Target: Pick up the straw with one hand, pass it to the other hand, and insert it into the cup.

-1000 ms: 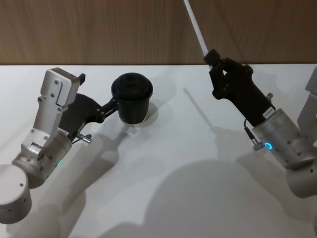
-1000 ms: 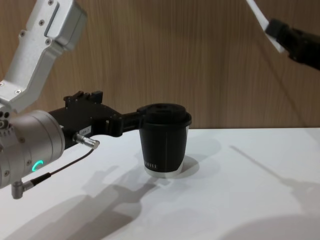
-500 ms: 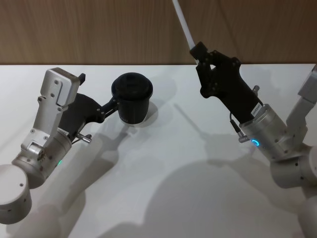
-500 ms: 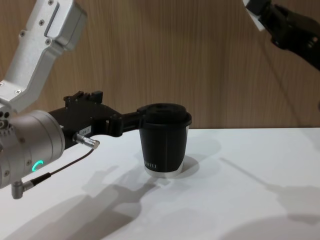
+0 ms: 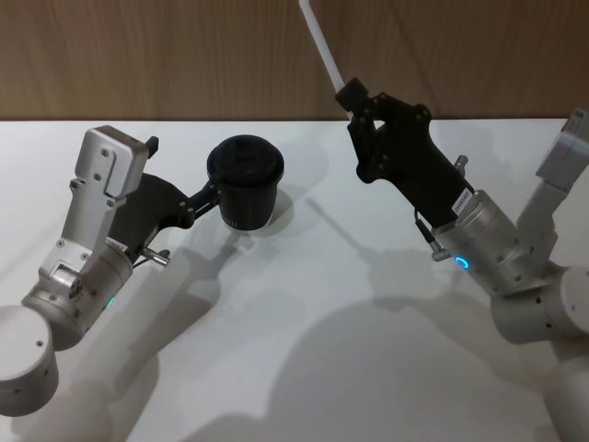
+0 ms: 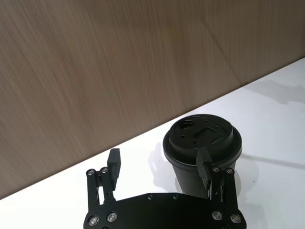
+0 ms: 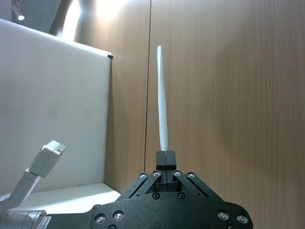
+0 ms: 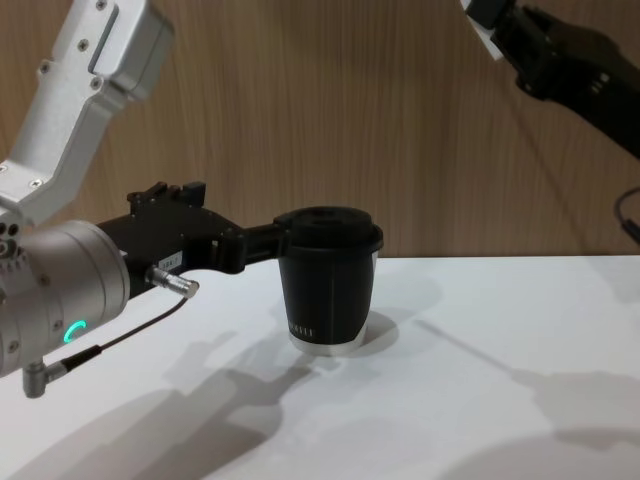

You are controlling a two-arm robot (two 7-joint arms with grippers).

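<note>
The black cup [image 5: 244, 180] with its domed lid stands upright on the white table [image 5: 313, 313]. My left gripper [image 5: 212, 193] reaches in from the left at lid height and is open. In the left wrist view one of its fingers [image 6: 205, 169] lies against the side of the cup [image 6: 202, 138], and the other is off to the side. High to the cup's right, my right gripper [image 5: 351, 95] is shut on the lower end of the white straw [image 5: 322, 41], which points up and away. The right wrist view shows the straw [image 7: 162, 105] rising from the closed jaws.
A wooden wall [image 5: 166, 55] runs behind the table's far edge. The right gripper [image 8: 500, 25] hangs well above the cup [image 8: 328, 285] in the chest view. The table between the arms and toward me is bare white surface.
My right gripper has carried the straw leftward, closer to the cup. The left arm and the cup have not moved.
</note>
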